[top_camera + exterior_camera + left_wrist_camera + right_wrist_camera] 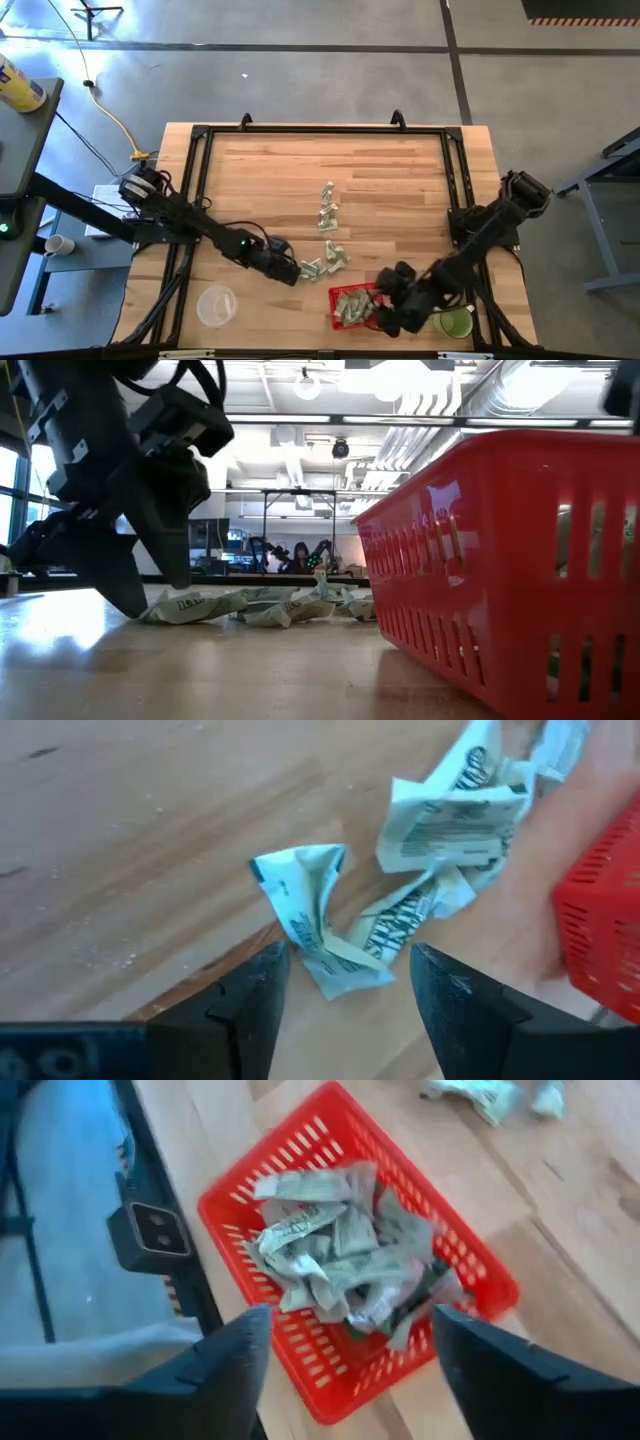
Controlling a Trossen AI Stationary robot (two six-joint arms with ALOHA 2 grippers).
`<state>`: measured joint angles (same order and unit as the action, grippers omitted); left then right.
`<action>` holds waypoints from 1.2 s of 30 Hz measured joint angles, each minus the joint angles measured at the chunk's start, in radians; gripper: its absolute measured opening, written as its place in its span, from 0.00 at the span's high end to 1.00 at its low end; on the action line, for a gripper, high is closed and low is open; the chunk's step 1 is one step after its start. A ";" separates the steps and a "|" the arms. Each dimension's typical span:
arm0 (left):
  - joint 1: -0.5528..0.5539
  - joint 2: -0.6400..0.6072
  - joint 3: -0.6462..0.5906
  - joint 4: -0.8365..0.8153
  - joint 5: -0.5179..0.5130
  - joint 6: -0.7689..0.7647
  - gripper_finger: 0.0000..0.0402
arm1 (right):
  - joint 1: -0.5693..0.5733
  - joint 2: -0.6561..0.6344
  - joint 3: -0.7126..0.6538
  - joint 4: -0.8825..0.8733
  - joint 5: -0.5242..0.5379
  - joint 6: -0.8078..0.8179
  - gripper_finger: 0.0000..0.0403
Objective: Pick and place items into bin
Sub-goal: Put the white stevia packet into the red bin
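Several pale green-and-white wrapped pieces lie loose on the wooden table. My left gripper is low over the table and open. Its fingers stand on either side of one crumpled piece without visibly touching it. More pieces lie just beyond it. The red basket stands near the table's near edge, and several pieces lie inside it. My right gripper hovers open and empty above the basket.
A clear round container stands near the near left corner. A green cup sits just right of the basket, under the right arm. A dark frame runs around the tabletop. The far half of the table holds a short line of wrapped pieces and otherwise bare wood.
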<state>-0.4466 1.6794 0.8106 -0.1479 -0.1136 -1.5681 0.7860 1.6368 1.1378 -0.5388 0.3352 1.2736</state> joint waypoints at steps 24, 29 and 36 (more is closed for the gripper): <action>0.063 0.066 0.304 -0.140 -0.119 0.372 0.89 | 0.193 -0.147 0.000 -0.048 0.253 0.099 0.38; 0.070 0.075 0.522 -0.133 -0.082 0.714 0.95 | 0.192 -0.207 0.000 -0.059 0.287 0.066 0.38; 0.104 0.197 0.663 -0.124 0.079 0.732 0.92 | 0.190 -0.245 0.000 -0.117 0.302 0.052 0.37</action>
<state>-0.3424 1.8762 1.4738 -0.2715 -0.0342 -0.8360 0.9757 1.3919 1.1378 -0.6563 0.6369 1.3254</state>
